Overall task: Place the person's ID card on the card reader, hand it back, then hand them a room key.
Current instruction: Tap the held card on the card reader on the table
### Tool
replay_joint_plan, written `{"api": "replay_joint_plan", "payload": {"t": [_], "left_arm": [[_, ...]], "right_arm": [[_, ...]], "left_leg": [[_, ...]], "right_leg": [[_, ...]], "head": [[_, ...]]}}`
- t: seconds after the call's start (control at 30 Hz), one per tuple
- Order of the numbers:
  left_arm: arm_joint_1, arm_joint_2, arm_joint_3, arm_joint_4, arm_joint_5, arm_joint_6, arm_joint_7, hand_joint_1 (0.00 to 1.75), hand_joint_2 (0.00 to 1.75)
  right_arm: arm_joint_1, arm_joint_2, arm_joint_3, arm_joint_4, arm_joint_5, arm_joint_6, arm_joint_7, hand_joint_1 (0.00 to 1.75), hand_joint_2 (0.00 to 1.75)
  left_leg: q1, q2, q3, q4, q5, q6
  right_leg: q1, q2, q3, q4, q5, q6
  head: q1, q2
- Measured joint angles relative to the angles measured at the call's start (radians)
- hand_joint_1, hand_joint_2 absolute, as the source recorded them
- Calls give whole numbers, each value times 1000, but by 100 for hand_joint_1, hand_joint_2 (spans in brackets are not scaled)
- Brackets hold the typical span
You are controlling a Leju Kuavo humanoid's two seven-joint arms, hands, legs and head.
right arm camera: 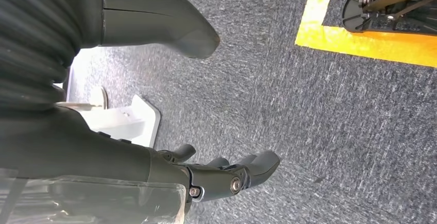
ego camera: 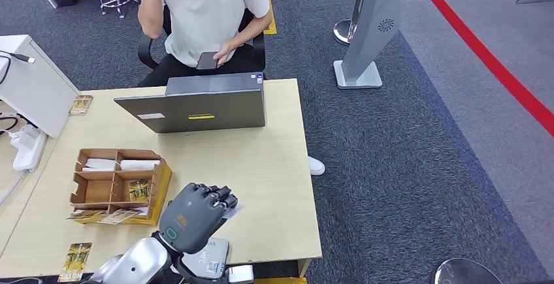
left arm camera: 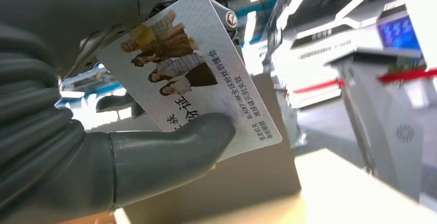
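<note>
My left hand (ego camera: 194,212) hovers over the table's front edge and pinches the ID card (left arm camera: 206,74) between thumb (left arm camera: 170,152) and fingers. The card is white, with printed photos of people and black text; a corner (ego camera: 232,210) sticks out past my fingers. The grey card reader (ego camera: 209,258) lies on the table just below that hand. Gold room key cards (ego camera: 138,189) stand in a wooden organizer (ego camera: 88,192). The person (ego camera: 209,10) sits behind the laptop, holding a phone (ego camera: 208,60). My right hand (right arm camera: 216,175) hangs over the carpet, fingers apart, holding nothing.
An open grey laptop (ego camera: 196,104) stands at the table's far side, its back toward me. Loose key cards (ego camera: 77,258) lie at the front left. A white box (ego camera: 32,85) and power strip (ego camera: 26,147) sit on the left. A grey kiosk stand (ego camera: 372,29) is on the carpet.
</note>
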Motion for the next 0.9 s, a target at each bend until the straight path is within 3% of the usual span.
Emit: {"api": "replay_joint_plan", "payload": {"t": [0.33, 0.9], "left_arm": [[90, 17, 0, 67, -34, -126, 129, 175, 175], [125, 23, 0, 107, -58, -182, 173, 175, 175]], "right_arm": [[1, 1, 26, 0, -60, -2, 20, 0, 175], [1, 1, 62, 0, -95, -5, 22, 0, 175]], "left_leg": [[0, 0, 0, 0, 0, 0], [0, 0, 0, 0, 0, 0]], "right_leg": [[0, 0, 0, 0, 0, 0], [0, 0, 0, 0, 0, 0]], "head": [[0, 0], [0, 0]]}}
